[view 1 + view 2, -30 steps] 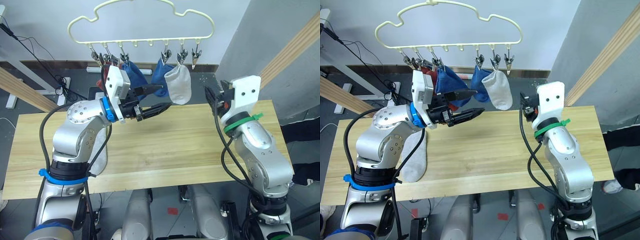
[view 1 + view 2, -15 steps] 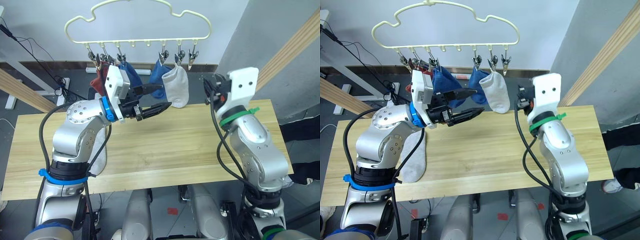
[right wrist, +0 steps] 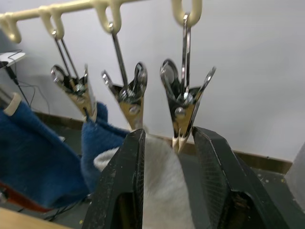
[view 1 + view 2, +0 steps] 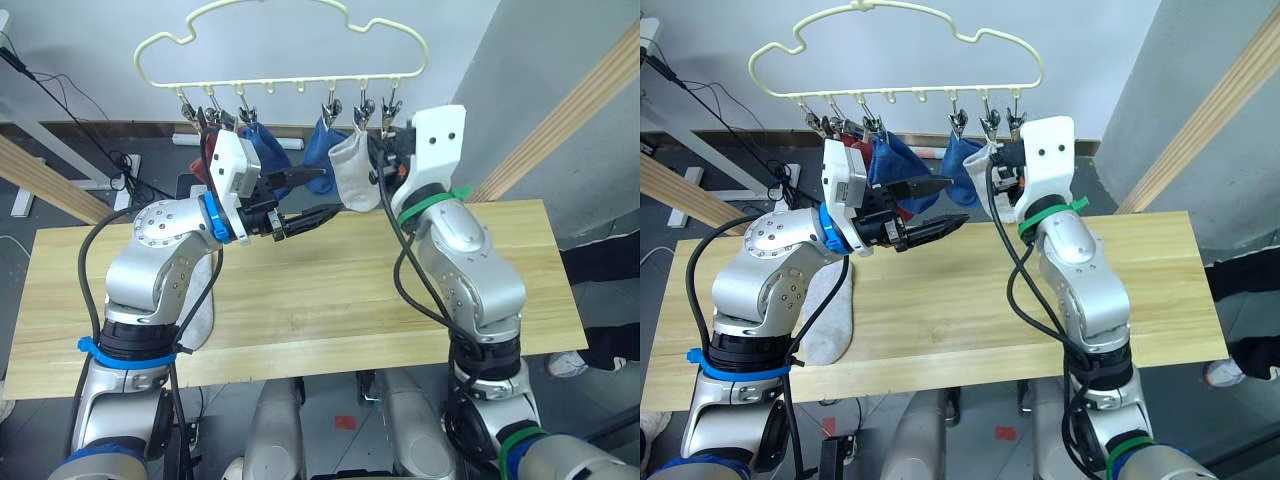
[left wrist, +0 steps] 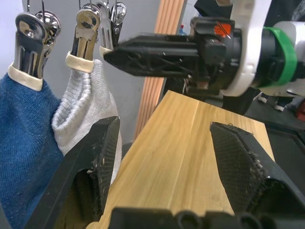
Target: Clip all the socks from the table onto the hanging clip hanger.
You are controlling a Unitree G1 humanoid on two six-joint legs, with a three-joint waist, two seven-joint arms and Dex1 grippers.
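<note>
Socks: one grey sock (image 4: 830, 318) lies on the table (image 4: 970, 300) at left; right gripper (image 3: 167, 143), fingers slightly apart, should squeeze the empty rightmost clip (image 3: 183, 102) squarely; left gripper (image 4: 315, 200) wide, empty.

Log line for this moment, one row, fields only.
phase: last sock pending | right gripper: open, at empty end clip | left gripper: open, empty | grey sock: on table | clip hanger: five socks clipped

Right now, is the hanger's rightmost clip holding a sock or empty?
Empty. In the right wrist view the rightmost clip hangs bare, its tips just above the right gripper; the light grey sock hangs from the neighbouring clip.
</note>
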